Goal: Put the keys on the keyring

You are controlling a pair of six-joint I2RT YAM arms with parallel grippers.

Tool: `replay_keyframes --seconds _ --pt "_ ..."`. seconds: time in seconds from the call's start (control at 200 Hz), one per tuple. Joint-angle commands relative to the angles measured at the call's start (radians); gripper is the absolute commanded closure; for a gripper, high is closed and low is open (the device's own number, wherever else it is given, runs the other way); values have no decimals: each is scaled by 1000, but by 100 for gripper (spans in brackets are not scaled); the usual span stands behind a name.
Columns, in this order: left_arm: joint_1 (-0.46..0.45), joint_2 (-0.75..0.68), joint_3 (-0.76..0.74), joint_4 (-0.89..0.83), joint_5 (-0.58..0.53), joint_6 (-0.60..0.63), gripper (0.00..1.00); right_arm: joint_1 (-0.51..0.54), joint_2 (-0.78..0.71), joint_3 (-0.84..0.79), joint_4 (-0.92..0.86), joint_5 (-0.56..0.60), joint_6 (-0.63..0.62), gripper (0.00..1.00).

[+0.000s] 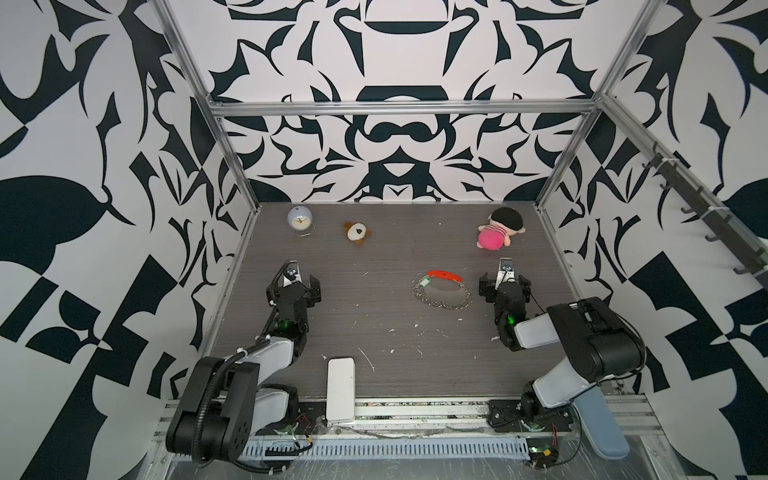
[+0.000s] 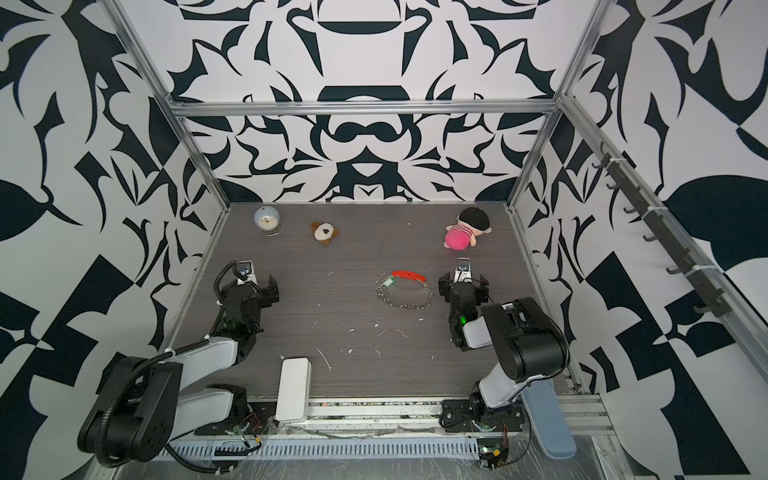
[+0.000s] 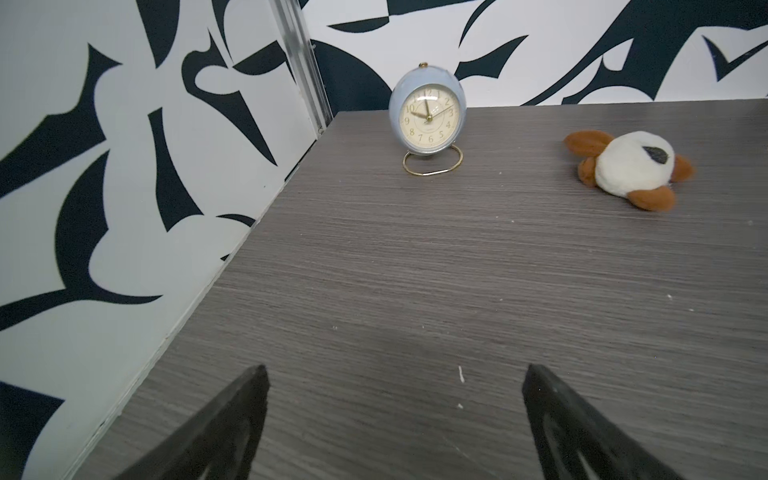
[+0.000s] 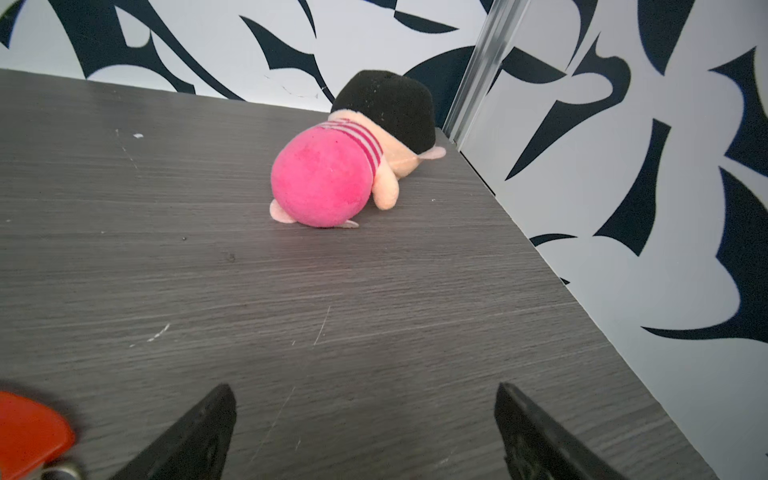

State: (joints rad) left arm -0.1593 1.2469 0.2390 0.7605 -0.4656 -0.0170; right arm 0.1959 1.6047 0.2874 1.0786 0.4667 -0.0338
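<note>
Now, table [image 1: 374, 332]: the grey wood-grain top is carrying every item; small white flecks are lying across its near half.
Keyring [image 1: 446, 306]: is lying flat right of centre in both top views [image 2: 409, 306], nearer the right arm than the left; silver links are forming the near side of the loop.
Bar [image 1: 444, 274]: red-orange and curved, is closing the far side of the loop; one end is showing, blurred, at the edge of the right wrist view [image 4: 29, 432].
Key [image 1: 423, 282]: green head is lying at the left end of the bar, touching the links; whether it is threaded on, cannot tell.
Left gripper [image 1: 294, 286]: jaws are standing wide apart, holding nothing; it is hovering low near the left table edge, well apart from the keyring; bare table is showing between the fingers [image 3: 237, 424] in the left wrist view.
Right gripper [image 1: 505, 286]: jaws are standing wide apart, holding nothing; it is hovering just right of the keyring, not touching it.
Clock [image 1: 299, 218]: pale blue, is standing upright on a gold wire foot in the far left corner.
Plush [image 1: 356, 231]: white and brown, is lying right of the clock.
Doll [image 1: 496, 232]: pink body, black hair, is lying in the far right corner, ahead of the right gripper.
Box [image 1: 340, 388]: white, is lying at the near edge between the arm bases.
</note>
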Motion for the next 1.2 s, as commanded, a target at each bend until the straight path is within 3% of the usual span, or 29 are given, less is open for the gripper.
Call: replay_keyframes --seconds 0.0,0.095,0.28,0.405,0.485,0.58,1.19 --pt "23 63 20 123 48 -14 0 -6 -20 23 -19 -9 17 0" --pt "32 126 23 198 52 17 1 -6 -15 21 -6 -9 11 0" --pt "118 377 0 532 85 -20 1 -5 -15 22 -9 -10 12 0" --pt "131 293 99 196 151 -46 0 -6 -15 22 -8 -12 12 0" --pt "140 326 96 262 153 -38 0 -5 -15 22 -8 -10 12 0" --pt "141 305 110 197 158 -47 1 -6 -15 22 -8 -11 13 0" --pt "142 313 107 217 158 -43 0 -25 -23 26 -27 -47 27 0"
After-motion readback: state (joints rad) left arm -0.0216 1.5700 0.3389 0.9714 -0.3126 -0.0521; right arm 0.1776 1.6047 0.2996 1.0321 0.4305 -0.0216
